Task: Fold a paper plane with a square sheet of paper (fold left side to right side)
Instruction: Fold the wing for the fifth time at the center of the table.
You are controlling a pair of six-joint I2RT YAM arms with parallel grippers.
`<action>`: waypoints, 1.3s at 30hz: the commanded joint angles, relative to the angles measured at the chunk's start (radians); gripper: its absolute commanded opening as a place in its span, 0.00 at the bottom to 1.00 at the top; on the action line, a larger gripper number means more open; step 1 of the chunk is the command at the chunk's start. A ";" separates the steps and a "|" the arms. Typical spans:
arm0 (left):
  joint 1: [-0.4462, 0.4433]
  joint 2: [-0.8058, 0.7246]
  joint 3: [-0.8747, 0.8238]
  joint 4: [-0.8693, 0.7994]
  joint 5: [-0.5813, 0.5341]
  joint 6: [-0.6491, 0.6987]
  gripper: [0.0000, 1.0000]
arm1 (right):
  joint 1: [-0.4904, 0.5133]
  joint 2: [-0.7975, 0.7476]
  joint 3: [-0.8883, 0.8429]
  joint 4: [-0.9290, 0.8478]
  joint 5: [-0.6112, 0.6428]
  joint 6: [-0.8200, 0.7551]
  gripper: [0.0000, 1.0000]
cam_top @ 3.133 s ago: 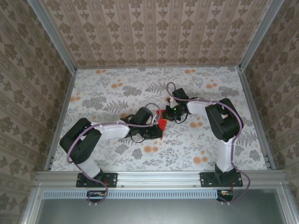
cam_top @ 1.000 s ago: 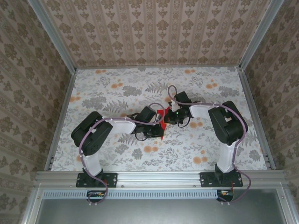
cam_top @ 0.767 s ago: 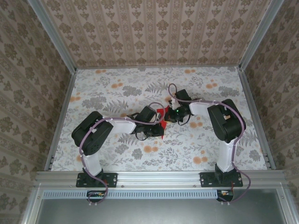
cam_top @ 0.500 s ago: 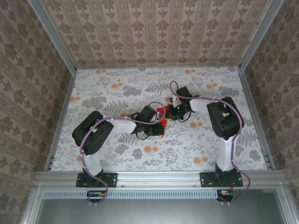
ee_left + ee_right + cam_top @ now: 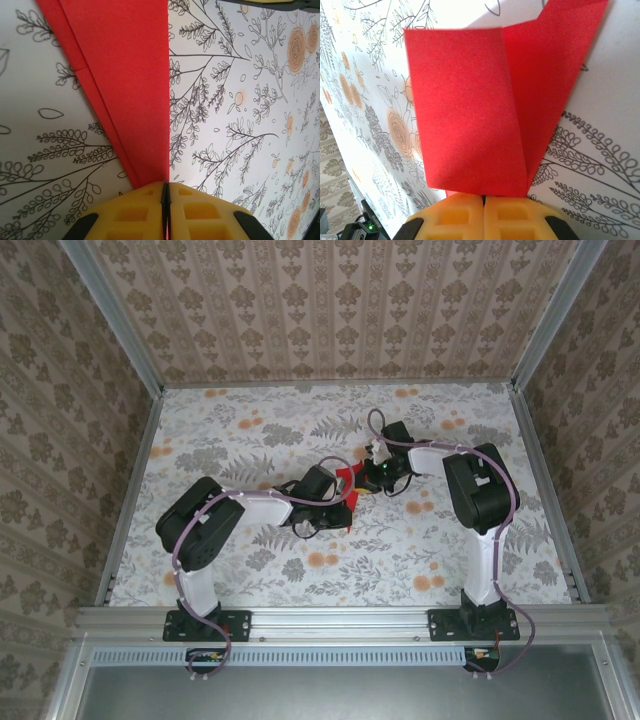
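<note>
My left gripper [image 5: 166, 192] is clamped on the narrow end of the creased bright red paper sheet [image 5: 125, 75]. My right gripper [image 5: 483, 200] is pressed closed on its folded edge. The sheet sits between them, in the middle of the white floral tablecloth [image 5: 250, 440].

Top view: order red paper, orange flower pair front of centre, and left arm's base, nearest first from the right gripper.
1. red paper, pinched by the right gripper.
2. orange flower pair, toward the front.
3. left arm's base, front-left edge.
</note>
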State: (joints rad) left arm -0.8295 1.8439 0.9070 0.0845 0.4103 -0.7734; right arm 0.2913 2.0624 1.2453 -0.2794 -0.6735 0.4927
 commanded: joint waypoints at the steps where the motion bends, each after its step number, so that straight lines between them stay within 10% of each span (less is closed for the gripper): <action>1: -0.015 0.050 -0.036 -0.180 0.012 0.010 0.11 | -0.046 0.032 0.051 0.084 0.080 -0.008 0.06; 39: -0.018 0.043 -0.031 -0.183 0.008 0.011 0.11 | -0.015 -0.050 -0.029 0.205 0.029 0.052 0.15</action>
State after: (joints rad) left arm -0.8307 1.8450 0.9085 0.0715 0.4305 -0.7734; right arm 0.2821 1.9690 1.1843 -0.1036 -0.6209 0.5308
